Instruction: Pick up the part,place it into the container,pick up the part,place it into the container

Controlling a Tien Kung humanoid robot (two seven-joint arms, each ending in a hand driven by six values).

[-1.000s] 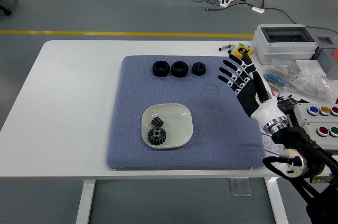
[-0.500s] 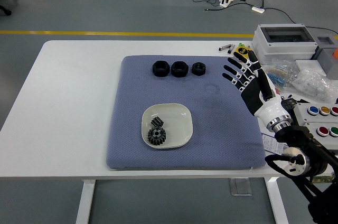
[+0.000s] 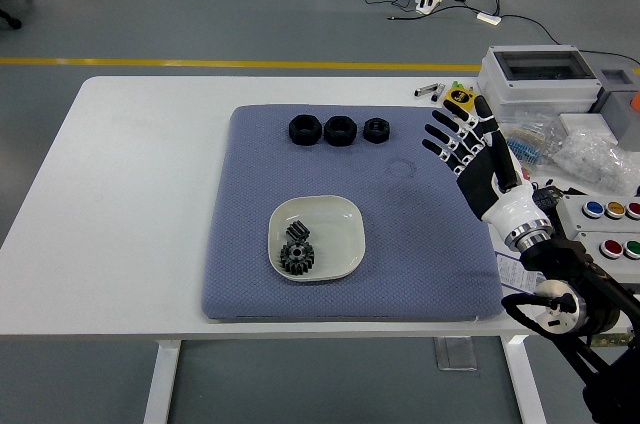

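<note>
Two dark metal toothed gears [image 3: 297, 250] are seen lying together in the shallow cream-white dish [image 3: 345, 219], which rests on the blue-grey quilted mat [image 3: 420, 244] spread over the white counter [image 3: 140, 194]. Three black hexagonal nuts [image 3: 339, 130] are lined up in a row along the far part of the mat, well apart from the dish. The right hand [image 3: 472, 159] is held over the mat's right edge with its black-and-white fingers [image 3: 447, 139] spread and straight, nothing being grasped. The left hand is not in view.

Judged from this layout, both placements appear to be done, unless the nuts are also meant to be carried over; this cannot be settled from the view.

Several risks are to be weighed. If the open hand is swept leftward at the height of the nuts, the nearest nut could be knocked out of the row or pushed off the mat. If a nut is approached with the fingers this wide, it may be nudged aside rather than enclosed. Should another part be dropped into the dish from height, the gears could be jolted or the light dish slid across the soft mat. On withdrawal to the right, the cluttered boxes, cables and bags beside the mat could be snagged by the forearm.
</note>
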